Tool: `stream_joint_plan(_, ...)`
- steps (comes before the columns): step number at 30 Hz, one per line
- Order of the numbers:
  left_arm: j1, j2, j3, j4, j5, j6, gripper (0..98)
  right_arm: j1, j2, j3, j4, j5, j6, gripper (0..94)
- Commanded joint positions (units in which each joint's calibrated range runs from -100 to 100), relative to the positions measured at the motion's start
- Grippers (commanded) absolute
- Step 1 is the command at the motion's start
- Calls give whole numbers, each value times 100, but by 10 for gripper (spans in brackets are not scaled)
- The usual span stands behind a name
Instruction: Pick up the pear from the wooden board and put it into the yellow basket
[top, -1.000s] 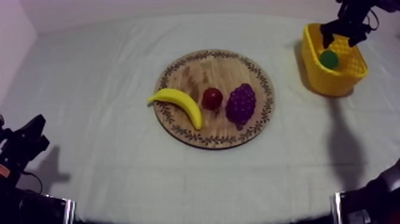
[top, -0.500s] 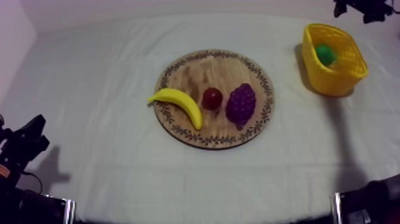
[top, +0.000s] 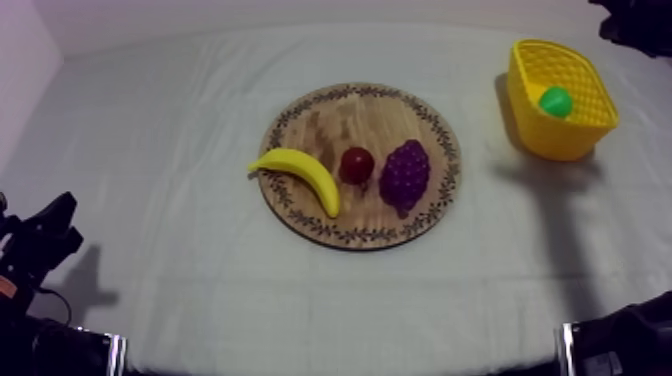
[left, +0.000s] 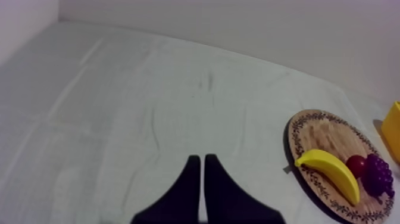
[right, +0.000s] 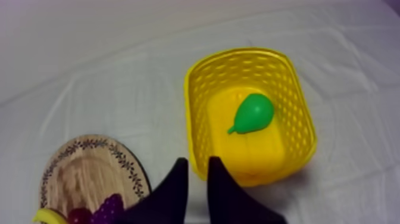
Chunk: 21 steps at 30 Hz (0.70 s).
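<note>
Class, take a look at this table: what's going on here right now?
The pear lies in the yellow basket, so the task looks done. The right gripper hangs above it, nearly shut and empty. The left gripper rests shut at its own side. The banana, small red fruit and grapes sit on the wooden board.

Small red fruit (top: 357, 164) as the reference. Banana (top: 300, 176) just beside it, on the top view's left, lying at a slant. Purple bunch of grapes (top: 404, 176) just beside it on the opposite side. Can't tell if either touches it. Table (top: 150, 150) all round it, under wrinkled grey-white cloth.
</note>
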Motion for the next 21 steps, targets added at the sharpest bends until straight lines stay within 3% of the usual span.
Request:
stream_joint_plan(1,-1,0,-2,-2,0,1,1,-51,-931,911,-34,-324,73,33)
stream_joint_plan(8,-1,0,-2,-2,0,-2,1,-273,-2385,2396,-43,-1022,95,10)
stream_joint_plan(13,-1,0,-2,-2,0,0,1,-355,-3386,3362,-371,-1212,492,4)
stream_joint_plan(21,-1,0,-2,-2,0,1,1,-332,-5043,5164,-851,-1607,356,3)
